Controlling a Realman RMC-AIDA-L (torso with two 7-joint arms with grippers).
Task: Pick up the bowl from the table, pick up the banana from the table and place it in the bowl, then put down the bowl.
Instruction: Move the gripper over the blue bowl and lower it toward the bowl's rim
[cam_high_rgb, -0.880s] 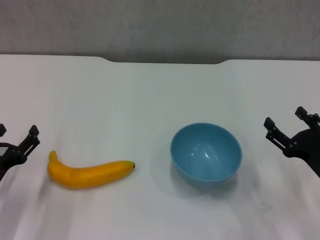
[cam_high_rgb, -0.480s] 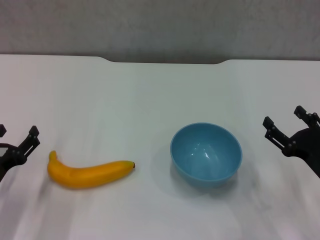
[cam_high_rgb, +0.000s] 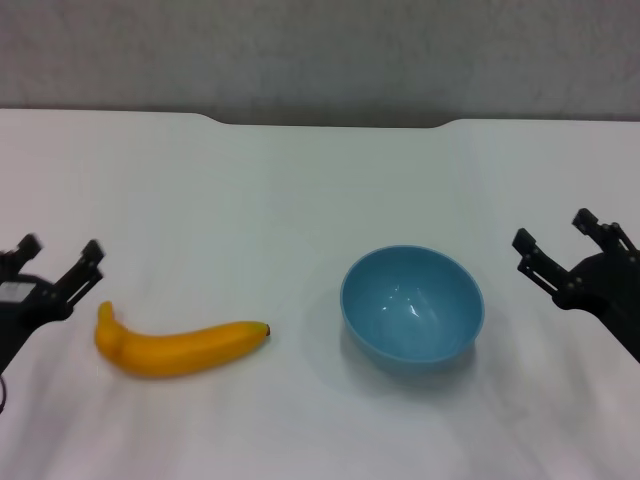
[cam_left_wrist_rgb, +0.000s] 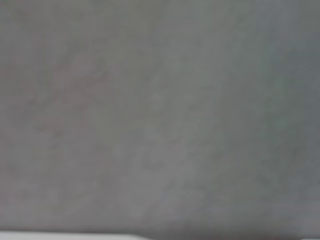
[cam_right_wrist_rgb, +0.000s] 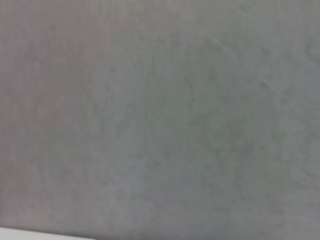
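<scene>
The bowl (cam_high_rgb: 412, 305) is sitting right of middle on the surface (cam_high_rgb: 250, 200), the banana (cam_high_rgb: 175, 345) left. Both end effectors, left (cam_high_rgb: 58, 262) and right (cam_high_rgb: 558, 238), are waiting wide and empty. Nothing is picked up yet; next, the right one needs to reach the bowl's rim.

Yellow banana (cam_high_rgb: 180, 347) lies left of blue bowl (cam_high_rgb: 412, 310).

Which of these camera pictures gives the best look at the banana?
The head view: the banana lies whole on the white table, left of the bowl. Both wrist views show only a plain grey surface, no banana.
</scene>
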